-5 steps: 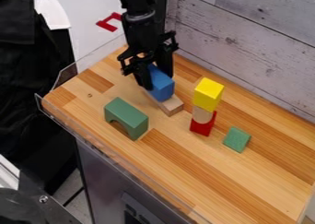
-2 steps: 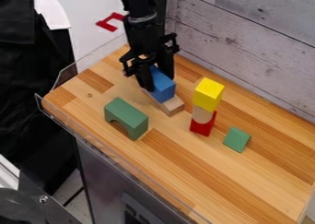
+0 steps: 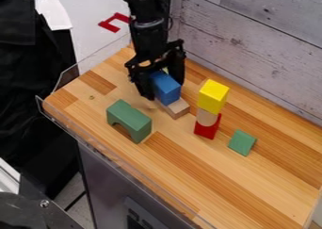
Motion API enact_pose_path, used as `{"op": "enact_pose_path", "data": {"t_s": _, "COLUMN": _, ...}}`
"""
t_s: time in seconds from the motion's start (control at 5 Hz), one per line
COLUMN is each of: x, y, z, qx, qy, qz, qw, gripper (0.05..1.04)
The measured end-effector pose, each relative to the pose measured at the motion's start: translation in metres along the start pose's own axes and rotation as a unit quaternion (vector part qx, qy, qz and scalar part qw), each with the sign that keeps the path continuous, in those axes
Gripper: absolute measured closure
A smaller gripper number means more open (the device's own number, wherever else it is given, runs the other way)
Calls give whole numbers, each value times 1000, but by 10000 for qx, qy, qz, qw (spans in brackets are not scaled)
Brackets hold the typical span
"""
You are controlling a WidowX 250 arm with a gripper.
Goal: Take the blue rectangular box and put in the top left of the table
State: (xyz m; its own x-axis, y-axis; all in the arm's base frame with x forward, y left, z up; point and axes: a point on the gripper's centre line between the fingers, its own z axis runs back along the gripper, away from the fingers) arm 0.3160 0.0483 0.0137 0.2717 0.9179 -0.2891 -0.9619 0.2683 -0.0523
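claw (image 3: 162, 87) down over blue box (image 3: 167, 89), prob. letting go of it — can't tell how far open or if gripping. box at/above pale wood block (image 3: 178, 109), upper part of counter (image 3: 207, 176).

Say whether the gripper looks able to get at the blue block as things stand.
Probably yes: the gripper is down at the blue block, and the green arch and the yellow-topped stack stand off to either side, so neither seems in its way.
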Motion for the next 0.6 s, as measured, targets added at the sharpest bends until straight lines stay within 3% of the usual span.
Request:
{"op": "enact_pose_path", "data": {"t_s": 0.2, "x": -5, "y": 0, "z": 27, "qx": -48, "qy": -317, "qz": -152, "qw": 9994, "gripper": 83}}
{"op": "enact_pose_path", "data": {"t_s": 0.4, "x": -16, "y": 5, "z": 50, "qx": 204, "qy": -509, "qz": -838, "qw": 9950, "gripper": 83}}
{"op": "enact_pose_path", "data": {"t_s": 0.6, "x": -32, "y": 6, "z": 68, "qx": 690, "qy": -627, "qz": -2094, "qw": 9734, "gripper": 83}}
